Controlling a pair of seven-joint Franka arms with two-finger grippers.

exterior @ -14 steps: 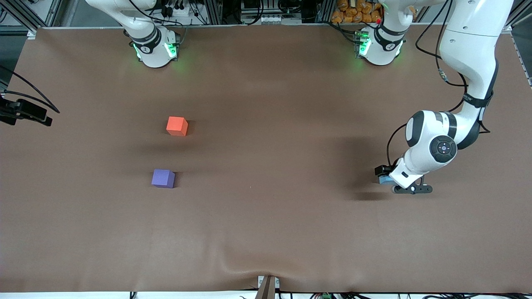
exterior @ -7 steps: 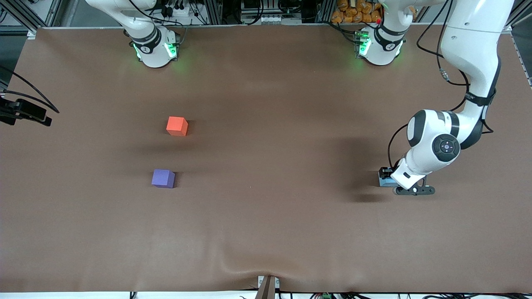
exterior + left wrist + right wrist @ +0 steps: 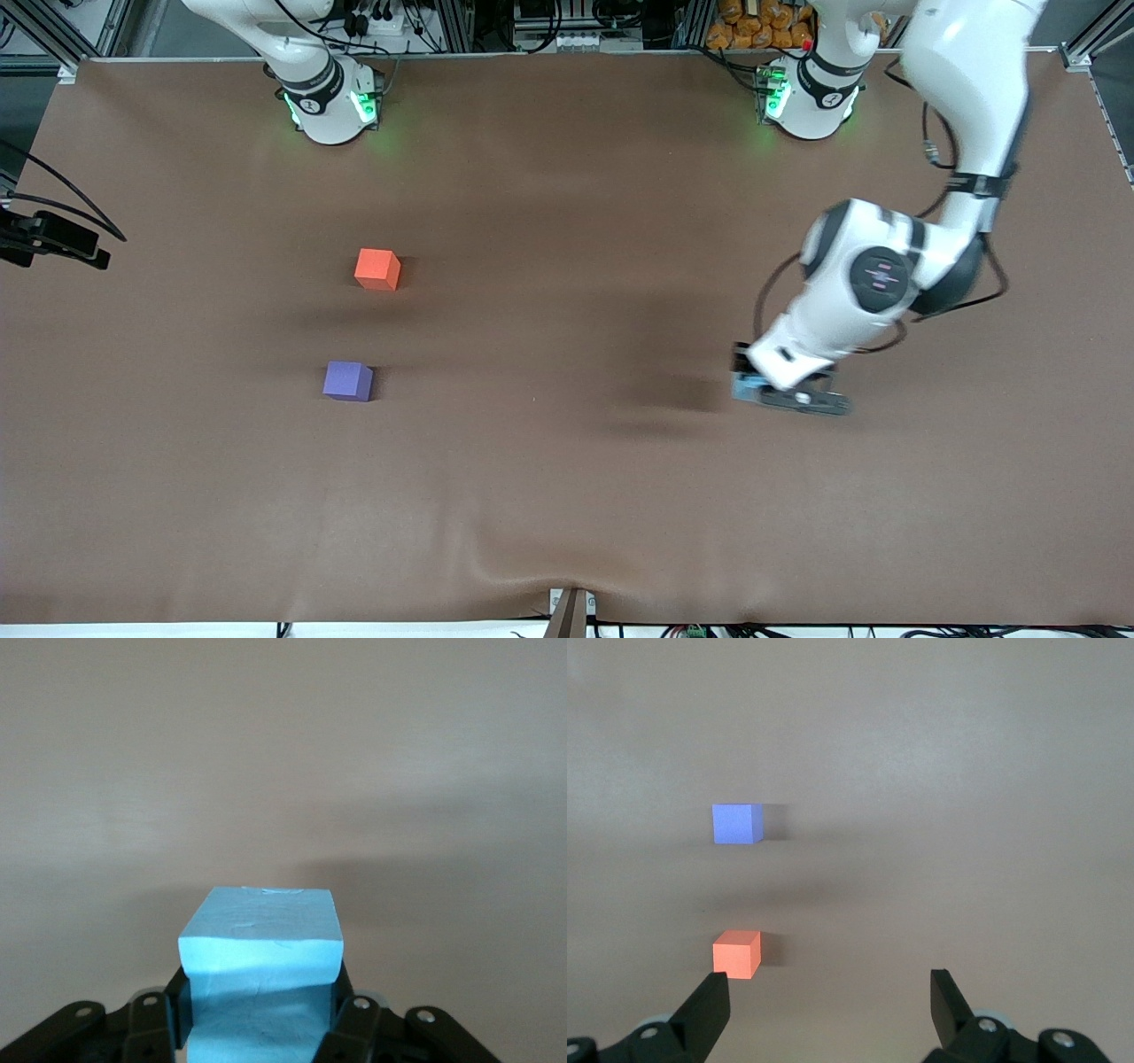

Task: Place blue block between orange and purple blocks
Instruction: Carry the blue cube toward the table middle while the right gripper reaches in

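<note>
My left gripper (image 3: 753, 387) is shut on the light sky-blue block (image 3: 744, 388) and holds it above the brown table toward the left arm's end. In the left wrist view the blue block (image 3: 260, 979) sits clamped between the black fingers (image 3: 159, 1019). The orange block (image 3: 377, 268) and the purple block (image 3: 347, 381) stand on the table toward the right arm's end, the purple one nearer the front camera. The right wrist view shows the orange block (image 3: 736, 954), the purple block (image 3: 736, 823) and my right gripper (image 3: 830, 1005), open and empty, high over the table.
The brown mat (image 3: 567, 496) has a small ridge at its front edge near a bracket (image 3: 570, 610). My black right gripper (image 3: 53, 239) juts in at the right arm's end. The two arm bases (image 3: 330, 97) stand at the back.
My left gripper has lifted the blue block off the table and moved it toward the right arm's end. The orange and purple blocks have not moved.
</note>
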